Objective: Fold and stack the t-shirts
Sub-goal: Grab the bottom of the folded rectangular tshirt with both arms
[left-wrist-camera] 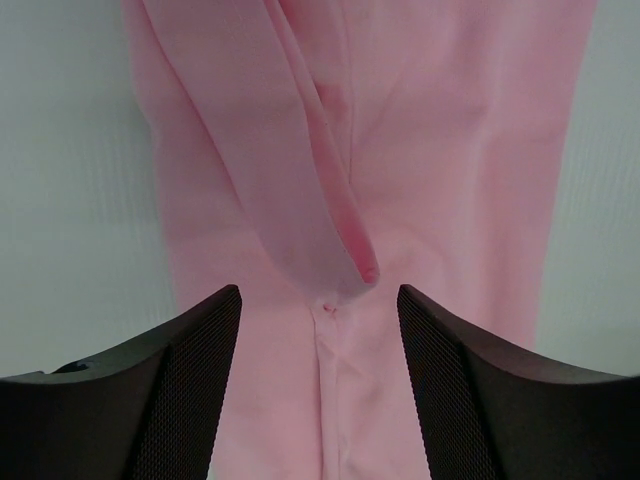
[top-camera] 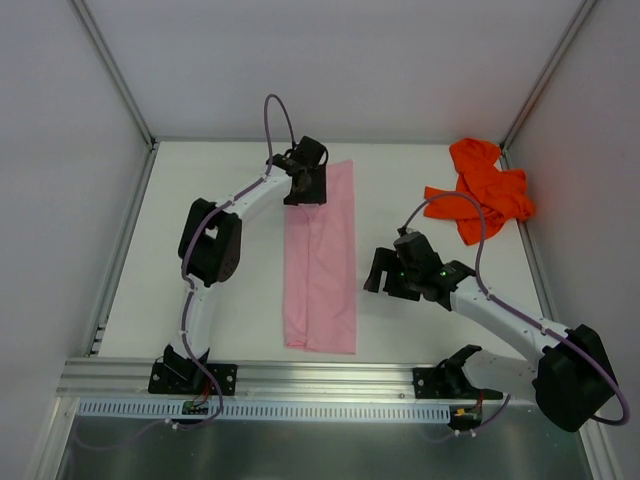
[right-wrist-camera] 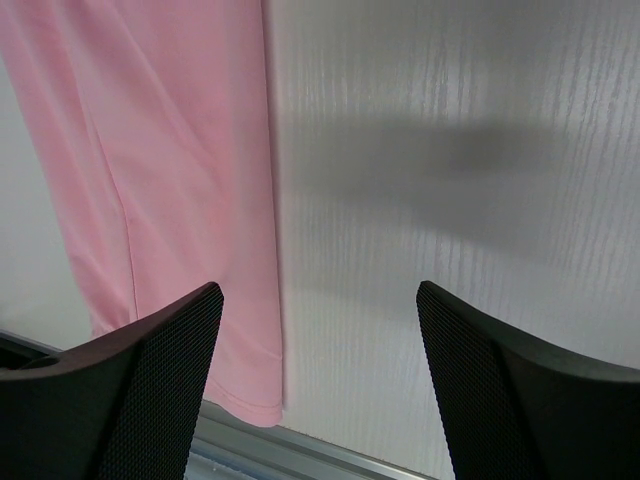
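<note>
The light pink t-shirt (top-camera: 322,262) lies flat in the middle of the table, folded lengthwise into a long narrow strip. It also shows in the left wrist view (left-wrist-camera: 400,150) and the right wrist view (right-wrist-camera: 150,150). My left gripper (top-camera: 303,188) hovers open over the strip's far end, its jaws astride the centre fold (left-wrist-camera: 320,400). My right gripper (top-camera: 378,276) is open and empty just right of the strip's near part, over bare table (right-wrist-camera: 320,380). The orange-red t-shirt (top-camera: 482,189) lies crumpled at the far right.
White walls enclose the table on the left, back and right. A metal rail (top-camera: 330,377) runs along the near edge, also seen in the right wrist view (right-wrist-camera: 300,455). The white table top (top-camera: 420,180) lies between the two shirts.
</note>
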Controlling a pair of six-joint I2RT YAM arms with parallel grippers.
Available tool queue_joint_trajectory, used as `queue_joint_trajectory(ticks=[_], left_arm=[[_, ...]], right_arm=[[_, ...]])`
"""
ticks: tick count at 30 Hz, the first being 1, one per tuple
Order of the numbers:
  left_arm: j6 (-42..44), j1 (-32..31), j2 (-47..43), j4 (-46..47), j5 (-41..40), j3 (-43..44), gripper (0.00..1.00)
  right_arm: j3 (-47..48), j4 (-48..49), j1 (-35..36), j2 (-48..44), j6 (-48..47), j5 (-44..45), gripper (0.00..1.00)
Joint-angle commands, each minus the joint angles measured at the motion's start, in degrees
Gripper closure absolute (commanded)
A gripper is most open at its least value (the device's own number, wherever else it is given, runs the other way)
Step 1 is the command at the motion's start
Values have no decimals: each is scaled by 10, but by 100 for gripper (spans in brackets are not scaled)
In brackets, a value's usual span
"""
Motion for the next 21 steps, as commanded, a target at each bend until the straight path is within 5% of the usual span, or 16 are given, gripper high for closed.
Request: queue_joint_trajectory(ticks=[1, 6, 16, 21], left_arm=[[20, -5, 17, -12, -38, 29, 37], [20, -8, 30, -14, -44, 33, 43], [11, -7, 8, -14, -78, 17, 90], [-12, -7, -7, -11, -92, -15, 100]], right_arm=[[26, -12, 4, -2, -9, 24, 18], [27, -20, 4, -6, -10, 32, 18], [24, -21, 4, -7, -10, 33, 18], [23, -18, 4, -4, -10, 32, 18]])
